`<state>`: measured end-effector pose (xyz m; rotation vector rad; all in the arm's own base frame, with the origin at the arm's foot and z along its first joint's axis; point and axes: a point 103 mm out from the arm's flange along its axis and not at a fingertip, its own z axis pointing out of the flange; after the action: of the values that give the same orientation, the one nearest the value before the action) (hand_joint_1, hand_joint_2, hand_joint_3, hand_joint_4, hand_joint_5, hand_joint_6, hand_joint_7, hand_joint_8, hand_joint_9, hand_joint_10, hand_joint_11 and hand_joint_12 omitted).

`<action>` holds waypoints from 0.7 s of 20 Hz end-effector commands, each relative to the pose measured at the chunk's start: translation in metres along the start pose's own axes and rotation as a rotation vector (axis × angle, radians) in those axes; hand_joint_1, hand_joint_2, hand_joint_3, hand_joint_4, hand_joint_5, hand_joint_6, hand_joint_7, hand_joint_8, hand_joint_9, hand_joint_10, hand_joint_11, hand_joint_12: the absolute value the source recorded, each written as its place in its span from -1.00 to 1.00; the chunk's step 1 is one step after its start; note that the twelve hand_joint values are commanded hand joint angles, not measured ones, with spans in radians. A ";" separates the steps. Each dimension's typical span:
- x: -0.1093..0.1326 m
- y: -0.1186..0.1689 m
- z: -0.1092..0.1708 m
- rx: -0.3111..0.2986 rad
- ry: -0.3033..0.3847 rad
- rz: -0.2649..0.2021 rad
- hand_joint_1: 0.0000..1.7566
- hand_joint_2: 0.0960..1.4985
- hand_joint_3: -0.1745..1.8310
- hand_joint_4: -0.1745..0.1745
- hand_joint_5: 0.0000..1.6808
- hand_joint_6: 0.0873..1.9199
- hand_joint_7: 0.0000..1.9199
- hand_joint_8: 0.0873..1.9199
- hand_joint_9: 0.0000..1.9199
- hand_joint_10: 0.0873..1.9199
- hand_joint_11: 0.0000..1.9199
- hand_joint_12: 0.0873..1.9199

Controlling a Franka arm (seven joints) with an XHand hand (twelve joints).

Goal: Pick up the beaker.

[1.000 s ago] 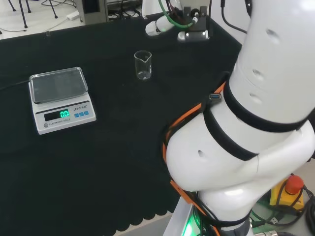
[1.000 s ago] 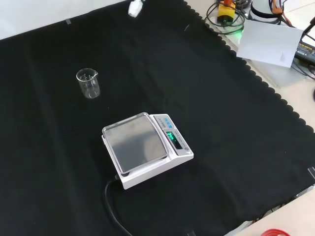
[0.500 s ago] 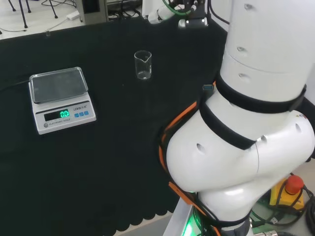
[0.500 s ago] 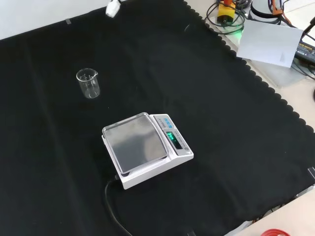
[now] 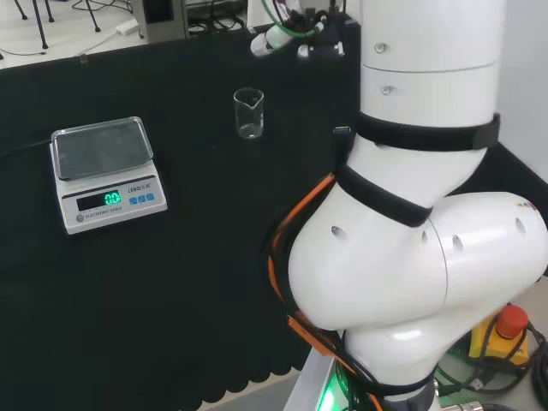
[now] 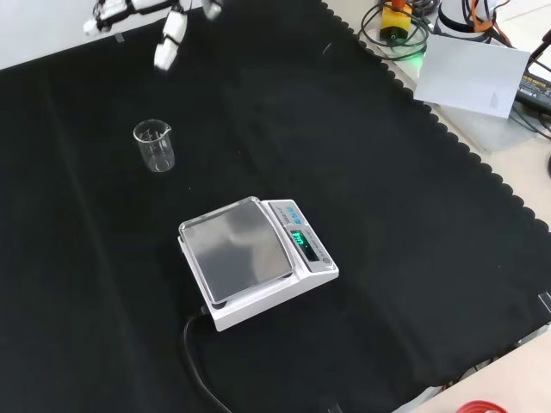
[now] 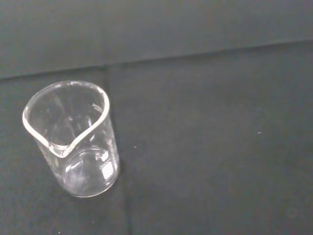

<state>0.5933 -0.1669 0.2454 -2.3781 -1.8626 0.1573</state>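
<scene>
A small clear glass beaker (image 5: 248,113) with a pour spout stands upright and looks empty on the black cloth. In the front view the beaker (image 6: 155,145) is at the upper left, and the hand (image 6: 169,40) hangs above and beyond it at the view's top edge. Its white fingers are spread and straight and hold nothing. In the head view the hand (image 5: 276,38) shows partly at the top, to the right of the beaker and apart from it. The wrist view looks down on the beaker (image 7: 73,142) from close by.
A white digital scale (image 6: 254,258) with a steel pan and a lit green display stands in the middle of the cloth, its black cable running toward the front edge. In the head view the arm's big white links (image 5: 402,214) take up the right side.
The hand has moved left along the top of the front view and more of its fingers now show, nearer over the beaker. The arm's links have swung left in the head view. The beaker has not moved.
</scene>
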 end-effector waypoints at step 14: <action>0.069 0.017 0.106 0.206 0.009 -0.153 -0.55 -0.18 -0.81 0.45 -0.97 -1.00 -0.91 -0.42 -0.80 -0.17 -1.00 0.47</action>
<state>0.6104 -0.1023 0.1594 -2.1080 -1.9308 0.2238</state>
